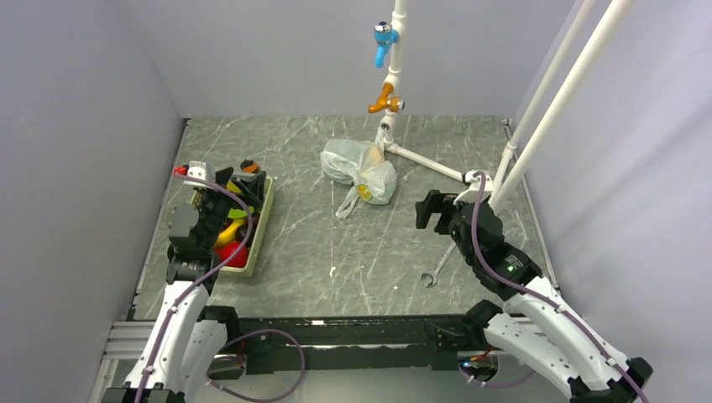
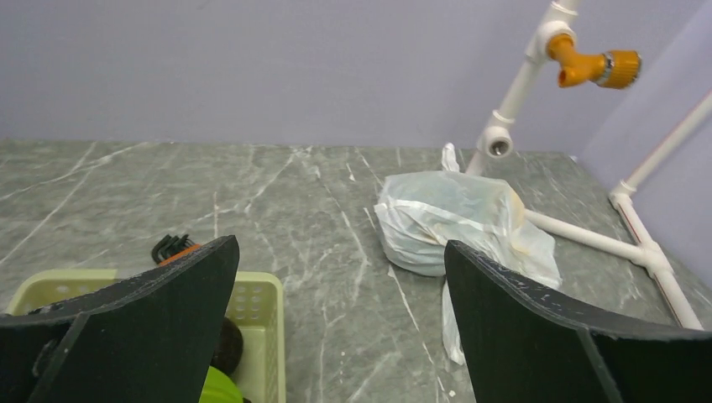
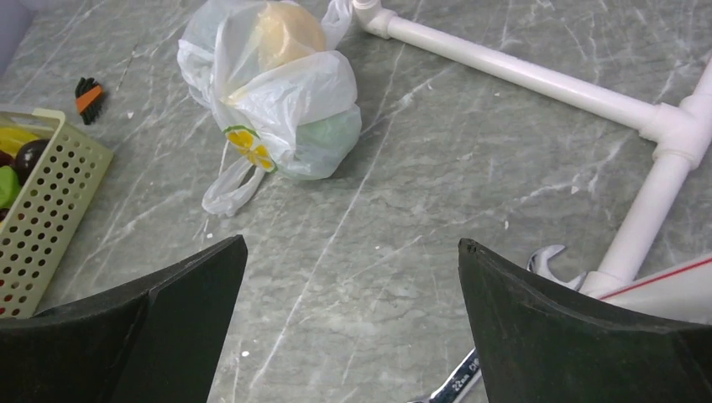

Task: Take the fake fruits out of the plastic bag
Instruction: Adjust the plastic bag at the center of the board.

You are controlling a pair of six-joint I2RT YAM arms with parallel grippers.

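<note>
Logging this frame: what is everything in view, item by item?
bag: one, translucent white, far centre
fruits: at least two, orange and green, inside bag
tray: one, cream, left
tray contents: several, red, yellow, green, partly hidden
tool: one, black-orange, beyond tray
wrench: one, silver, near right
pipe frame: one, white, far right
taps: two, blue and orange, on pipe
left gripper: open, empty, over tray
right gripper: open, empty, right of bag
</note>
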